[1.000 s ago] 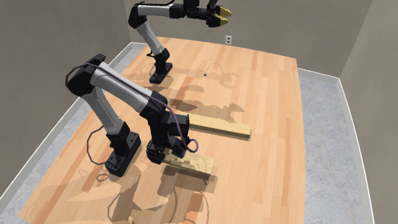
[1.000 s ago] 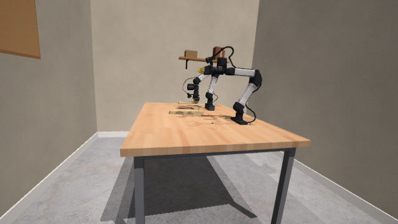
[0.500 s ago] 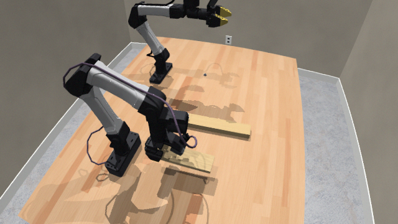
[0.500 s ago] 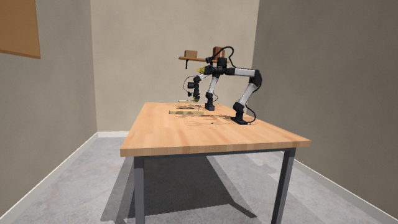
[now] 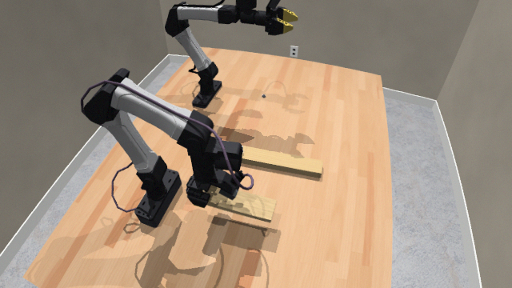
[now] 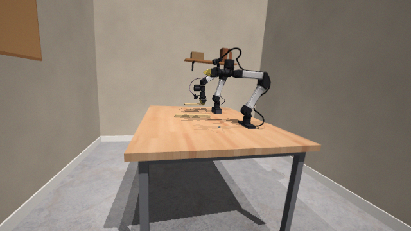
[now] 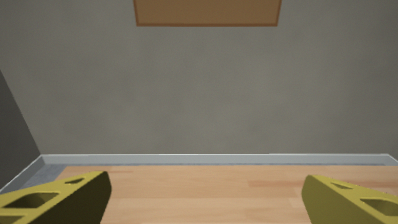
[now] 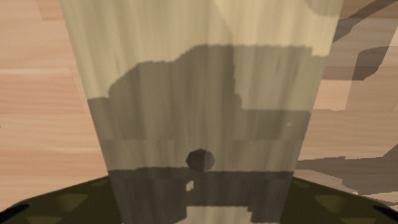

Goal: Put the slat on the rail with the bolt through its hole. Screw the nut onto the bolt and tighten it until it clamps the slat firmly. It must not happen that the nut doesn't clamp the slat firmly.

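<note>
Top: the slat (image 5: pixel 256 206) (image 6: pixel 191 104) (image 8: pixel 215 90) hangs beside the rail (image 5: pixel 282 163) (image 6: pixel 192 115), its near end in the right jaws (image 5: pixel 214 195) (image 6: pixel 203 102); the nut (image 5: pixel 263 96) (image 6: pixel 219 127) lies across the rail from it.

Exterior: the slat is off the worktop (image 5: pixel 340 208) (image 6: pixel 167 138) (image 7: pixel 200 192); the bolt (image 6: pixel 205 112) stands on the rail.

Left wrist: the left jaws (image 5: pixel 295 22) (image 6: pixel 205 72) gape with 0 objects between.

Right wrist: 2 fingers grip the edges beside 1 hole (image 8: pixel 200 160). The slat looks light and stiff; this end hold suits it, but the free end could sag.
</note>
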Tool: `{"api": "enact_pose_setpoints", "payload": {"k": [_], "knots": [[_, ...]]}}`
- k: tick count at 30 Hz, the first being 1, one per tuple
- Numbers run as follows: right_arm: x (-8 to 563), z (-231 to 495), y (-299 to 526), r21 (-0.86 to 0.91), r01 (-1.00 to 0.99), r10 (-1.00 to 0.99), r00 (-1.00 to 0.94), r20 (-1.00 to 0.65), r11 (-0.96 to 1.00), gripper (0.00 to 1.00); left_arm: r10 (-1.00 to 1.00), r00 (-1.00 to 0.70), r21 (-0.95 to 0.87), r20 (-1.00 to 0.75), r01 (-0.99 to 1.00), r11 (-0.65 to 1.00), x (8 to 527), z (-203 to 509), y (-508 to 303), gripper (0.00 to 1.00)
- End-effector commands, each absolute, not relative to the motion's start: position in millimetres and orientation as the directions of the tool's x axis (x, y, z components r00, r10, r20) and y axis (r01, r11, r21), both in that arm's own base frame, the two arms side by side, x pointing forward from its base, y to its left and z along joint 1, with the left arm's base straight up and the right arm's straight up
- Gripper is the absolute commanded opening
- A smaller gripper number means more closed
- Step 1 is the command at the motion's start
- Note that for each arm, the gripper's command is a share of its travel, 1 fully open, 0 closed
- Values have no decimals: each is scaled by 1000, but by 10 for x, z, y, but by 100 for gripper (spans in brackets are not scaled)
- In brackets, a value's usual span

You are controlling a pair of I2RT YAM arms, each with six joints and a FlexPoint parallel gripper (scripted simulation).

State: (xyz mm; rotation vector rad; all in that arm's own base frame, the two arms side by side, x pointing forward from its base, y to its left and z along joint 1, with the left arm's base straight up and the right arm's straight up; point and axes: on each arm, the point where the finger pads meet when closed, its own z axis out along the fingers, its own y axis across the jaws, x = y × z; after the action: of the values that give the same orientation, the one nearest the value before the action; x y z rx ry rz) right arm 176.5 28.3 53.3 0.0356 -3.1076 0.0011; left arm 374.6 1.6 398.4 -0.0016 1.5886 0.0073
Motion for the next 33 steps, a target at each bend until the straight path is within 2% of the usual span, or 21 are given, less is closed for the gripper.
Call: {"api": "enact_pose_setpoints", "payload": {"k": [1, 10, 33], "knots": [[1849, 607, 296, 1, -27, -27, -1000, -5, 1000, 67, 0, 9, 0, -1000, 0, 1000, 3747, 4054, 0, 100], [1915, 645, 342, -6, -25, -25, -1000, -17, 1000, 67, 0, 9, 0, -1000, 0, 1000, 3747, 4054, 0, 100], [2160, 729, 1301, 4, -35, -35, -999, -17, 999, 67, 0, 9, 0, -1000, 0, 1000, 3747, 4054, 0, 100]]}}
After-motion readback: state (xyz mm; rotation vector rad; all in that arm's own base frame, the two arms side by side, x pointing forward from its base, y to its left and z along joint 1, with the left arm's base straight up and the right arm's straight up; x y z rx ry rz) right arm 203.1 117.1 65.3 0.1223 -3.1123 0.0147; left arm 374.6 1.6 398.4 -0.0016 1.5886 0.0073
